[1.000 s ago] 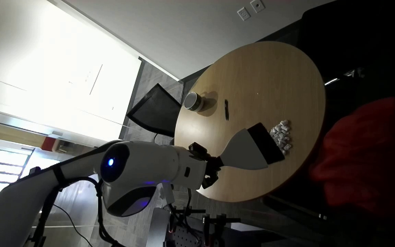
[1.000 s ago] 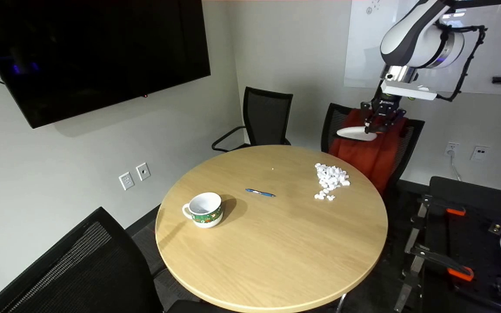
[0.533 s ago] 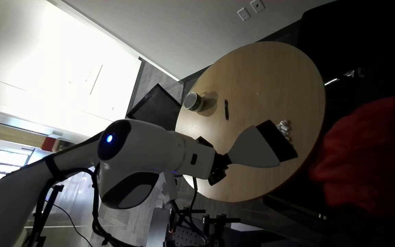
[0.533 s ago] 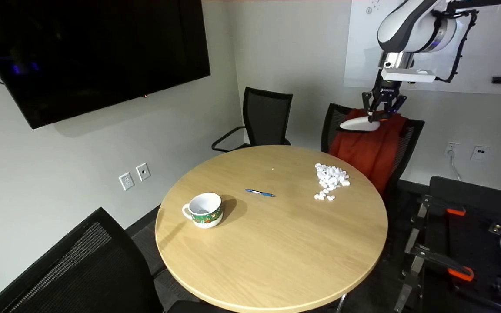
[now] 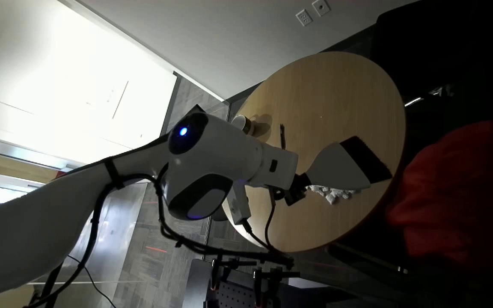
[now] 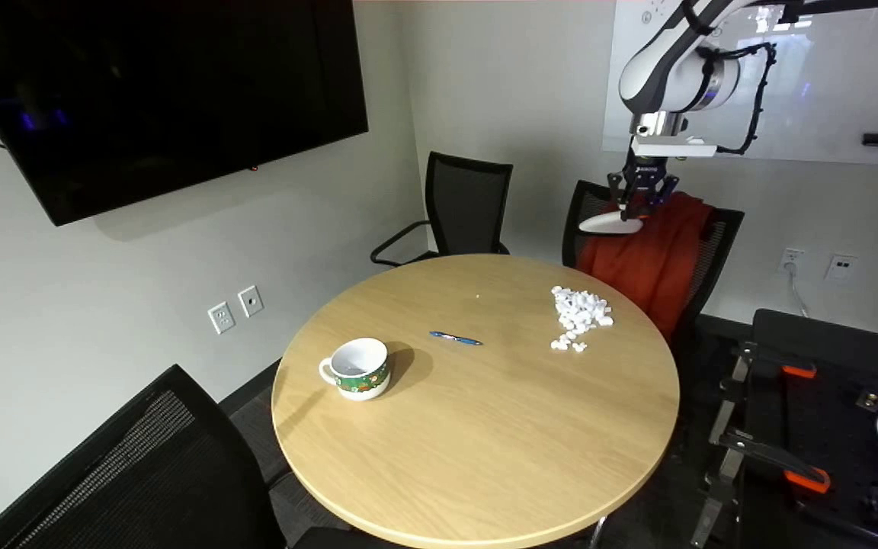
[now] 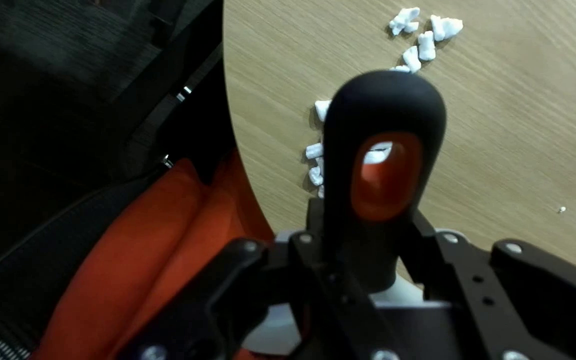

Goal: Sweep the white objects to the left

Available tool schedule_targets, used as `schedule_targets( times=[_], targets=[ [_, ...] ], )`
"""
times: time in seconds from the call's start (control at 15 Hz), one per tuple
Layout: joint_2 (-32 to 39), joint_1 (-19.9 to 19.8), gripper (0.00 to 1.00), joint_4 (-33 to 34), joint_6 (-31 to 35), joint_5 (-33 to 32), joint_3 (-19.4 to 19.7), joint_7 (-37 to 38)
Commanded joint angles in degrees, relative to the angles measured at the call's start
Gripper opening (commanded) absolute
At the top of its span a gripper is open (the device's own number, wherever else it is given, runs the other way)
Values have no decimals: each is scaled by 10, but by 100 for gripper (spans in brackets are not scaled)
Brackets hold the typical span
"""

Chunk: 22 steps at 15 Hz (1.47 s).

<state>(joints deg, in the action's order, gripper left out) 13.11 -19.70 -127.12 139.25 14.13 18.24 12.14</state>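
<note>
Plainly, in an exterior view a pale hand brush (image 5: 344,167) hides part of the white bits (image 5: 332,197) on the table (image 5: 336,85), the rest showing beside the brush. In an exterior view the white bits lie loosely clustered near the table's rim, well apart from the blue pen (image 6: 456,338) and the mug (image 6: 363,383), the brush above table height. In the wrist view the tool (image 7: 365,237) pinches the brush's black handle (image 7: 385,117)

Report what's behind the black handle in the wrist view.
White bits on the table show past its tip and one side, something white through its hole; the handle hides anything else.
</note>
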Motion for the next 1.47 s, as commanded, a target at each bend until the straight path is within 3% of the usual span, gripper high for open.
schedule_targets(
  times=[0.0, 0.27, 0.33, 1.0, 1.4],
  targets=[
    [19, 0, 37, 13, 0, 13, -5, -7],
    [58, -2, 37, 40, 1, 27, -14, -12],
    [59, -2, 12, 42, 1, 27, -14, -12],
    [132, -7, 12, 156, -88, 35, -33, -8],
    [195, -9, 12, 215, -89, 35, -49, -10]
  ],
)
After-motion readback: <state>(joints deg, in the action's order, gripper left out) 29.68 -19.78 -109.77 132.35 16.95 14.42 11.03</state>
